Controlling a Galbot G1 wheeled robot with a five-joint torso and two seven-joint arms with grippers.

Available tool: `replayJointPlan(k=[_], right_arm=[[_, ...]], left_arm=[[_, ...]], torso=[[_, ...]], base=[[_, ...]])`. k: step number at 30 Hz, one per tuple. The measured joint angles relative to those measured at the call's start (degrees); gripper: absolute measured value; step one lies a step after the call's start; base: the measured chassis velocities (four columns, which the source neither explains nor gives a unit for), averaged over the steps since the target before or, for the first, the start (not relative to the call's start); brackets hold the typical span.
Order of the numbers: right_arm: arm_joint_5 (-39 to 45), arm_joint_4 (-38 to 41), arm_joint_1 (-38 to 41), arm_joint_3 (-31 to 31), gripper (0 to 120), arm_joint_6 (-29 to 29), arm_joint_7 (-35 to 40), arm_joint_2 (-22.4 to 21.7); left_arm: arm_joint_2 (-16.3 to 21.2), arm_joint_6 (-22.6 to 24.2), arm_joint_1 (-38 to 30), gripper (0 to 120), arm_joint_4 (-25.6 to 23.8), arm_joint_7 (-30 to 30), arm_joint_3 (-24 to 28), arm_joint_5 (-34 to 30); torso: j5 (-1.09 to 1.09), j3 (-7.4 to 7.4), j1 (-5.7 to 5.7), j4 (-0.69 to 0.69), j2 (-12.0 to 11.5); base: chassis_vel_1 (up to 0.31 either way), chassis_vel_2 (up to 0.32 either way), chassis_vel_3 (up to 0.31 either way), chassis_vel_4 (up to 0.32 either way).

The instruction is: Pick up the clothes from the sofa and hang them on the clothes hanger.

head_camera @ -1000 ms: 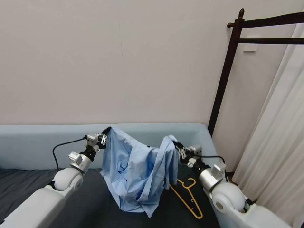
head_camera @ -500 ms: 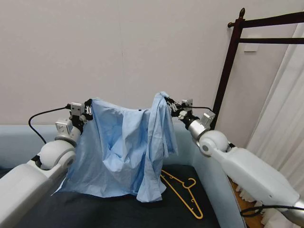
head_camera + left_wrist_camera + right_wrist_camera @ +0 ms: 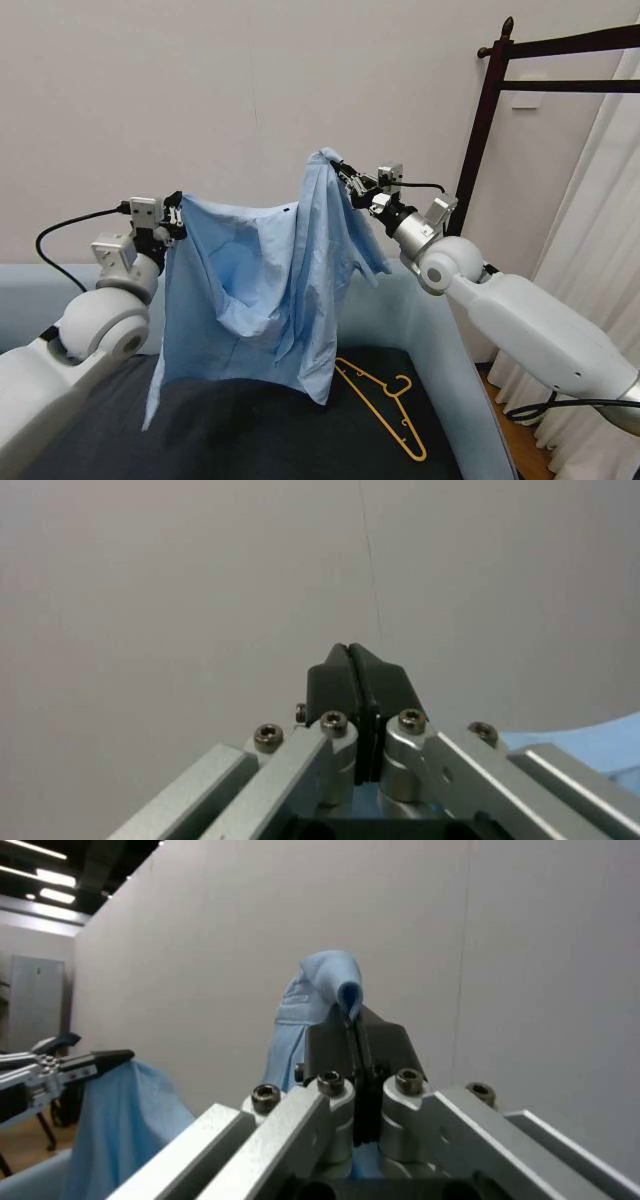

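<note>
A light blue shirt [image 3: 260, 290] hangs spread in the air between my two grippers, above the dark sofa seat [image 3: 200, 440]. My left gripper [image 3: 176, 218] is shut on its left top corner. My right gripper [image 3: 340, 170] is shut on a bunched fold at the shirt's right top, held higher than the left. In the right wrist view the shirt's fold [image 3: 330, 986] pokes out above the shut fingers [image 3: 352, 1039], and the left gripper [image 3: 75, 1065] shows farther off. The left wrist view has its fingers [image 3: 352, 682] pressed together against the wall. A dark wooden clothes rack [image 3: 490, 130] stands at the right.
A yellow hanger [image 3: 390, 400] lies on the sofa seat under the shirt's right side. The pale blue sofa back [image 3: 40, 290] runs along the wall. White curtains [image 3: 590, 250] hang at the far right behind the rack.
Both arms have lifted the shirt higher, clear of the sofa seat. The right gripper rose more and moved left, so the shirt hangs tilted and more spread.
</note>
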Motion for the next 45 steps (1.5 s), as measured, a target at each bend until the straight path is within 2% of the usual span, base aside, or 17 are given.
replayJointPlan(k=[6, 13, 18, 22, 23, 27, 33, 34, 41, 45], right_arm=[[0.39, 5.65, -3.03, 1.52, 0, -0.01, -0.78, -5.09], [1.72, 3.30, -2.52, 1.86, 0, -0.01, -1.91, -5.05], [0.80, -1.05, -3.67, 1.53, 0, 0.84, -4.90, -3.18], [-2.32, -5.80, -6.84, 0.87, 0, 2.38, -7.35, -0.93], [-2.32, -5.80, -6.84, 0.87, 0, 2.38, -7.35, -0.93], [-6.47, -10.94, -10.70, 0.68, 0, 5.28, -10.40, 1.43], [-10.84, -13.65, -16.42, 1.47, 0, 8.14, -14.97, 1.84], [-12.63, -15.36, -19.56, 2.36, 0, 9.21, -17.72, 1.69], [-18.02, -19.38, -28.75, 5.18, 0, 12.67, -26.07, 1.52], [-21.59, -20.66, -31.68, 7.12, 10, 13.46, -26.45, 2.62]], left_arm=[[0.30, 0.59, 0.43, 0, -3.57, -2.02, -0.38, -1.41], [-1.06, 1.36, -1.15, 0, -3.36, -3.85, 0.73, -2.27], [-4.23, 1.18, -2.11, 0, 0.52, -4.16, 2.10, -0.67], [-10.47, -0.50, 0.62, 0, 6.56, -3.23, 2.56, 4.76], [-10.47, -0.50, 0.62, 0, 6.56, -3.23, 2.56, 4.76], [-14.78, -3.30, 3.28, 0, 12.72, -1.28, 2.91, 10.73], [-16.23, -5.47, 6.09, 0, 16.37, 0.04, 2.55, 14.19], [-16.52, -6.44, 7.84, 0, 17.32, 0.62, 2.14, 15.28], [-18.94, -7.72, 14.38, 0, 17.62, 1.40, 2.11, 18.60], [-20.20, -7.97, 14.79, 0, 19.06, 1.29, 2.36, 19.60]], torso=[[0.03, 0.00, 0.00, -0.09, 0.00], [0.02, 0.01, 0.00, -0.04, 0.00], [0.02, 0.01, 0.00, -0.03, 0.00], [0.00, 0.02, 0.00, -0.05, 0.00], [0.00, 0.02, 0.00, -0.05, 0.00], [0.01, 0.02, 0.01, -0.04, 0.00], [0.01, 0.02, 0.01, -0.03, 0.00], [0.03, 0.02, 0.01, -0.04, 0.00], [0.02, 0.01, 0.00, -0.06, 0.00], [0.03, 0.01, 0.00, -0.05, 0.00]], base=[[0.000, 0.000, 0.000, 0.000], [0.000, 0.000, 0.000, 0.000], [0.000, 0.000, 0.000, 0.000], [0.000, 0.000, 0.000, 0.000], [0.000, 0.000, 0.000, 0.000], [0.000, 0.000, 0.000, 0.000], [0.000, 0.000, 0.000, 0.000], [0.000, 0.000, 0.000, 0.000], [0.000, 0.000, 0.000, 0.000], [0.000, 0.000, 0.000, 0.000]])
